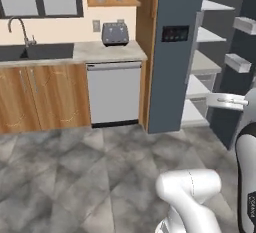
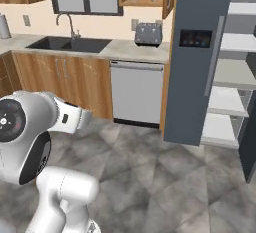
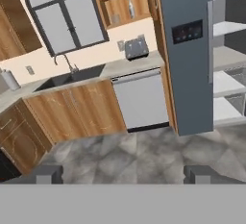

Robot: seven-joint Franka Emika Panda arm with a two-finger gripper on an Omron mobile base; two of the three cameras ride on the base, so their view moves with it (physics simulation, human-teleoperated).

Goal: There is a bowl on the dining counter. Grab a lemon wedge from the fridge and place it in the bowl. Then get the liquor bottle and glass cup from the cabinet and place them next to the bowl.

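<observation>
Hand view looks along the gripper (image 3: 123, 174), whose two dark finger tips (image 3: 48, 172) stand at the bottom of the picture, spread wide apart with bare grey floor between them and nothing in their hold. Ahead of the gripper and to its right rises the fridge (image 3: 190, 55), dark slate-grey, with a black panel of small lights (image 3: 187, 31) on its closed door and a long grey handle (image 3: 210, 40) down that door's edge; the other side of the fridge is open, white shelves (image 3: 229, 81) showing beyond the handle. No lemon wedge can be made out on those shelves from here. Straight ahead of the gripper, well off across the floor, is a steel dishwasher front (image 3: 141, 98) under a pale worktop that carries a toaster (image 3: 136, 48). Above the toaster, high ahead, hangs the cabinet (image 3: 122, 2), open-fronted warm brown wood, with the liquor bottle (image 3: 131, 8) upright on its shelf and the glass cup (image 3: 116, 18) to the bottle's left, apart from it; the cup is small and faint. Farther to the gripper's left lie a dark sink (image 3: 72, 78) with a curved tap (image 3: 65, 62) below a black-framed window (image 3: 69, 14), and wooden base cupboards (image 3: 72, 110) beneath.
</observation>
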